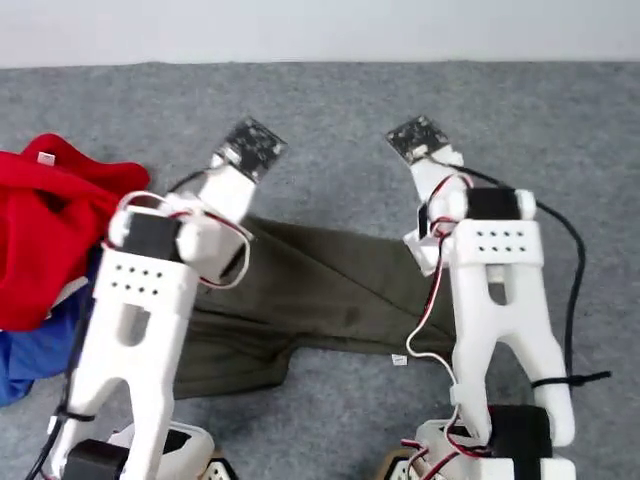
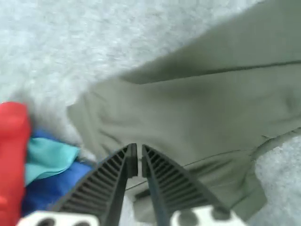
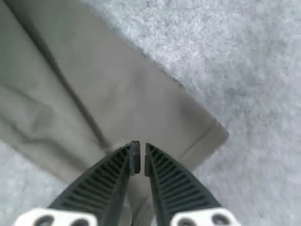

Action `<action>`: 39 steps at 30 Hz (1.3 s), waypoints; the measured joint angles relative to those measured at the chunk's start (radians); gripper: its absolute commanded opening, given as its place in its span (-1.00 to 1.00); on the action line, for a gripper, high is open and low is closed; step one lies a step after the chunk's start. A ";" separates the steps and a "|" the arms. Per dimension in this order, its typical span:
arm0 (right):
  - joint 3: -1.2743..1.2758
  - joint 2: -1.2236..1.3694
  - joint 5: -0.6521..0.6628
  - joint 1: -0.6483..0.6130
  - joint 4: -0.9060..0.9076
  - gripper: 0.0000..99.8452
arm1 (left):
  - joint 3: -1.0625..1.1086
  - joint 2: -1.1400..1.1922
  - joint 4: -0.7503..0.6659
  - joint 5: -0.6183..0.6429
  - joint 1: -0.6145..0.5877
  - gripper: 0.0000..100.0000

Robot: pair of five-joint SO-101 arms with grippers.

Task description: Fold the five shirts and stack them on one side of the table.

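Green shirt (image 2: 202, 108) lay under narrow left claw (image 2: 139, 160), right claw (image 3: 140, 157) narrow over it too, red shirt (image 2: 11, 150) sat beside left claw.

Olive shirt (image 1: 330, 290) was soft matt cloth, faintly creased, hems stitched. Red shirt (image 1: 40, 230) and blue shirt (image 1: 20, 365) looked matt cloth too, rumpled. Table (image 1: 330, 120) covering was grey, fuzzy, felt-like. Left arm (image 1: 140, 300) and right arm (image 1: 500, 290) were smooth white plastic, dull sheen. Left gripper (image 2: 139, 157) and right gripper (image 3: 140, 155) were black matt plastic, inner faces ribbed.
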 measured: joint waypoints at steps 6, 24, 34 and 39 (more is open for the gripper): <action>0.184 0.002 0.000 0.005 -0.204 -0.98 | 0.219 0.000 -0.110 0.003 -0.002 -0.97; 0.063 0.442 -0.003 0.161 -0.474 -0.98 | 0.569 0.000 -0.172 0.003 -0.002 -0.97; -0.112 0.479 -0.008 0.184 -0.305 -0.98 | 0.566 -0.008 0.020 -0.206 0.002 -0.97; -0.195 0.479 -0.008 0.181 -0.183 -0.98 | 0.460 -0.008 0.160 -0.265 0.000 -0.97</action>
